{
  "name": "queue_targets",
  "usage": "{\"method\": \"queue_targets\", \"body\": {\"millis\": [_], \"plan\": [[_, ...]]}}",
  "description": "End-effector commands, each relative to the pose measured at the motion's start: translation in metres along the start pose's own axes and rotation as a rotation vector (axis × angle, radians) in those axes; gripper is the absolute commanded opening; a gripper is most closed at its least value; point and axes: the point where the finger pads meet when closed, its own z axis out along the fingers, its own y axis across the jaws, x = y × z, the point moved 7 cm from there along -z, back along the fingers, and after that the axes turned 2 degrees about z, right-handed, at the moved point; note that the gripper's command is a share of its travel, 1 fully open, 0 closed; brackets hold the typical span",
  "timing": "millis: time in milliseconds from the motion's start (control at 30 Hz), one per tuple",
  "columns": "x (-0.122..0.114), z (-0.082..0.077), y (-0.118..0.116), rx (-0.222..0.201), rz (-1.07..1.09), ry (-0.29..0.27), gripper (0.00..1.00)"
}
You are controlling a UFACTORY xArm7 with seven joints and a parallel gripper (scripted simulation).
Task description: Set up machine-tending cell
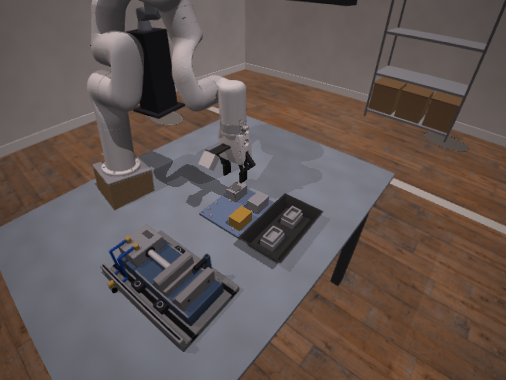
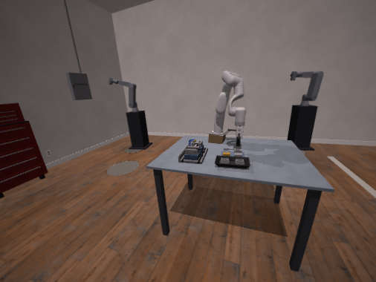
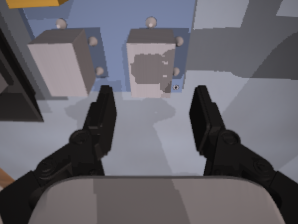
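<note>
My gripper (image 1: 235, 171) is open and empty, hovering just above the far end of the blue infeed plate (image 1: 235, 208). On the plate lie two aluminium blanks, one (image 1: 235, 191) right under my fingers and one (image 1: 258, 201) beside it, and a brass blank (image 1: 240, 218). In the wrist view my gripper (image 3: 153, 99) hangs short of the nearer aluminium blank (image 3: 150, 67), with the other aluminium blank (image 3: 60, 65) to its left. The black outfeed tray (image 1: 281, 226) holds two finished parts (image 1: 292, 216) (image 1: 272, 237), pocket up. The vise (image 1: 169, 282) stands open with nothing in its gap.
The arm's base sits on a brown block (image 1: 123, 184) at the table's back left. Small pins (image 3: 150, 22) stand on the plate around the blanks. The tray lies right beside the plate. A shelf with boxes (image 1: 422, 95) stands off the table.
</note>
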Motion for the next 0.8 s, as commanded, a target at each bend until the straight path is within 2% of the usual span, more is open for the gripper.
{"method": "queue_targets", "body": {"millis": [0, 167, 767], "plan": [[-0.001, 0.019, -0.005, -0.025, -0.005, -0.026, 0.69], [-0.001, 0.030, -0.004, -0.025, -0.005, -0.026, 0.69], [-0.002, 0.035, -0.004, -0.025, -0.005, -0.026, 0.69]]}}
